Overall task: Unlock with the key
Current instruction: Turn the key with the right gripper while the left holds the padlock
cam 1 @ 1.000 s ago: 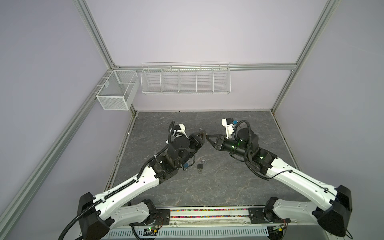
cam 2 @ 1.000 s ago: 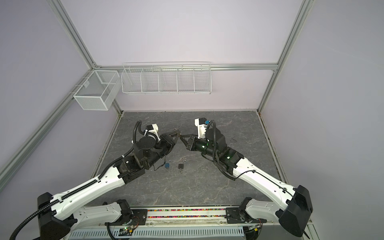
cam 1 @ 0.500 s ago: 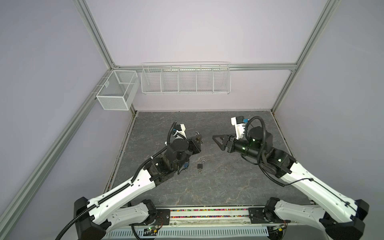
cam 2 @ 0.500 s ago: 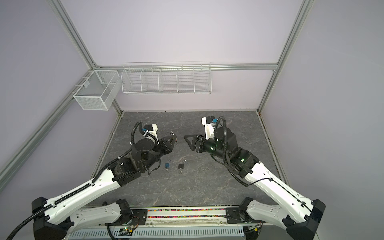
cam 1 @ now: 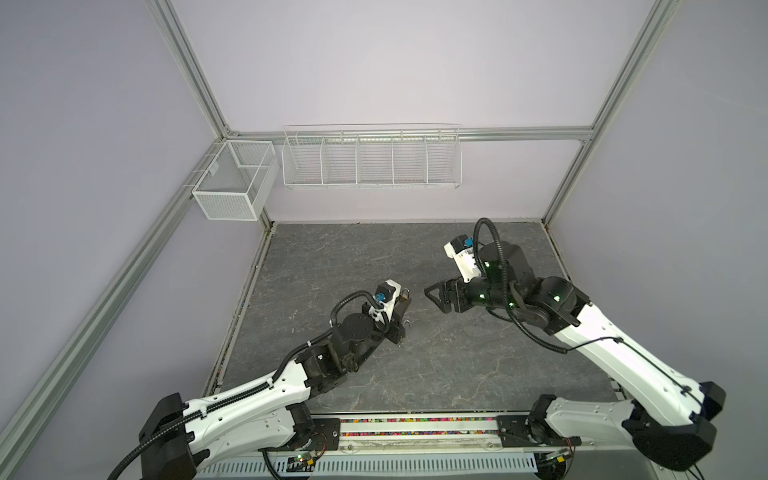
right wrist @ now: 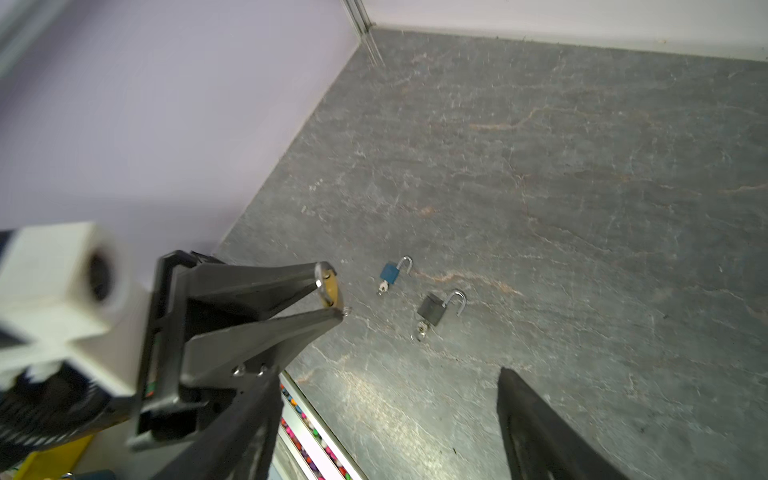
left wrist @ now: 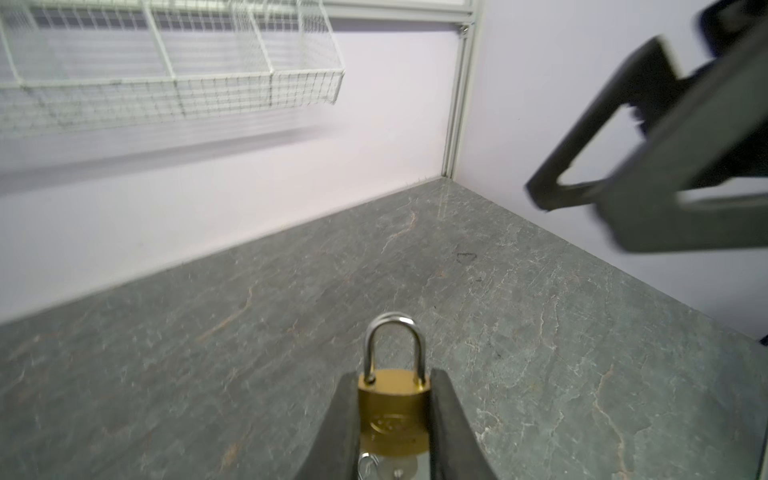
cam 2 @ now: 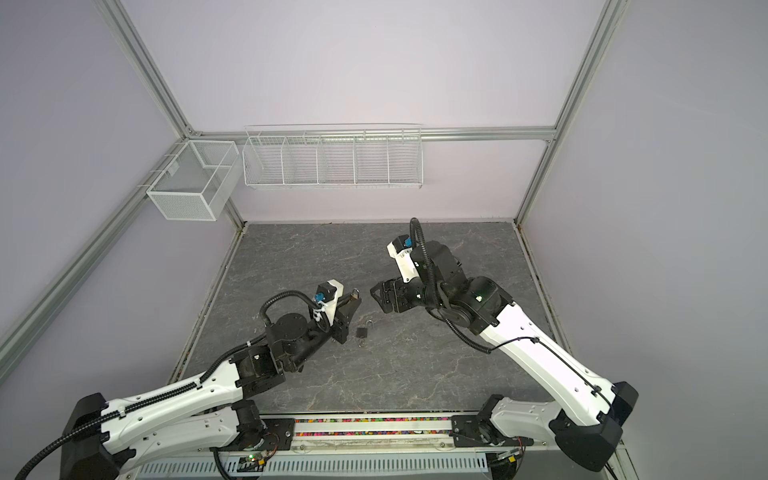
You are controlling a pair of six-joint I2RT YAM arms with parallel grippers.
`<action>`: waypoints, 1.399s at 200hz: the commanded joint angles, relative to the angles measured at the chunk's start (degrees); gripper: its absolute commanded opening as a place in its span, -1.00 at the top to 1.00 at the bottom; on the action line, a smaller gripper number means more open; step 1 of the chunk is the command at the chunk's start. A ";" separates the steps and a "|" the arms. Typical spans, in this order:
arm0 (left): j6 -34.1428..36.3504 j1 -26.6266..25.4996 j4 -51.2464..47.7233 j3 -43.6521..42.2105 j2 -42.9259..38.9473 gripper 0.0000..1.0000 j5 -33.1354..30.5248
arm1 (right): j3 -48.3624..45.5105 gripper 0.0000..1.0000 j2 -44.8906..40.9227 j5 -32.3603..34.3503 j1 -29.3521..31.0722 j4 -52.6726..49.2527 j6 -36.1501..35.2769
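**Q:** What has been altered above the desk in the last second?

**A:** The right gripper has been released and drawn back from the lock. Its jaws are now spread wide, with nothing between them. The left gripper is kept clamped on the brass padlock, which is held clear of the desk.

**Q:** How is the lock presented?

**A:** The body is pinched at its sides, with the shackle pointed away from the wrist. Both shackle legs are seen seated in the body, so release is not confirmed. A blue padlock and a black padlock are laid on the desk nearby, shackles swung open.

**Q:** And the key?

**A:** It is seen at the keyway end and is apparently left inserted. The turn is judged incomplete, or the shackle has not yet been pulled free, so a renewed approach is likely required.
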 commanded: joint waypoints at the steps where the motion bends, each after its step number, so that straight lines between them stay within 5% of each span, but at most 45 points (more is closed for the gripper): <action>1: 10.76 -2.21 13.88 -2.91 1.29 1.00 -2.01 | 2.77 -0.65 1.99 2.28 1.44 -6.18 -1.49; 108: 10.59 -4.61 23.06 -4.23 8.10 1.00 -5.03 | 14.02 -0.69 11.22 20.78 9.14 -14.68 1.73; 280: 9.08 -4.93 22.03 -4.63 7.96 1.00 -4.99 | 19.45 -0.76 17.36 30.97 10.21 -18.56 -3.17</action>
